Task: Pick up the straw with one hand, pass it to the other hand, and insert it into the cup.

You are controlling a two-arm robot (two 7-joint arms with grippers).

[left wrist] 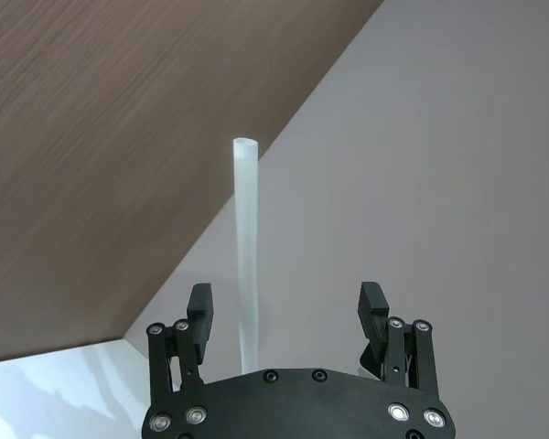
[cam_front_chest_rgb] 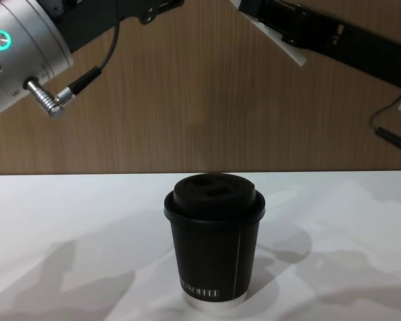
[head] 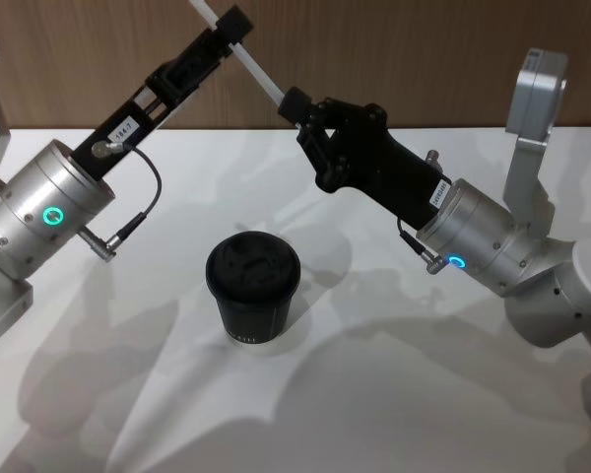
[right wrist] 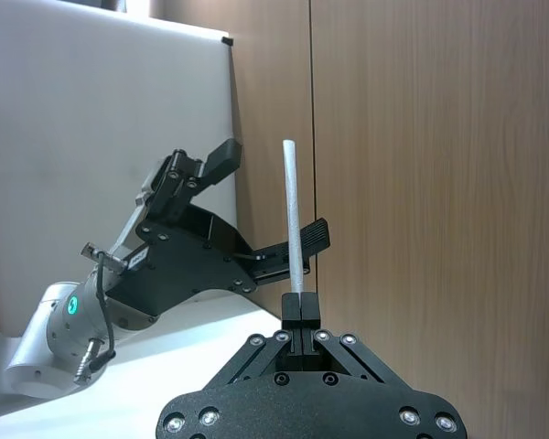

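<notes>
The right gripper [right wrist: 299, 304] was closed on the straw [right wrist: 293, 219], held in the air above the bench [head: 394, 394], beyond the cup [head: 253, 286]. The left gripper [left wrist: 288, 306] stood open around the straw. I think it should draw back straight, without brushing the straw.

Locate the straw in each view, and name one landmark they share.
Head view: the straw, top centre, between left gripper and right gripper.
Left wrist view: upright, centre, inside the open left gripper.
Right wrist view: centre, upright in the shut right gripper.
Chest view: cannot tell.
Shared landmark: the wood-panel wall.
</notes>
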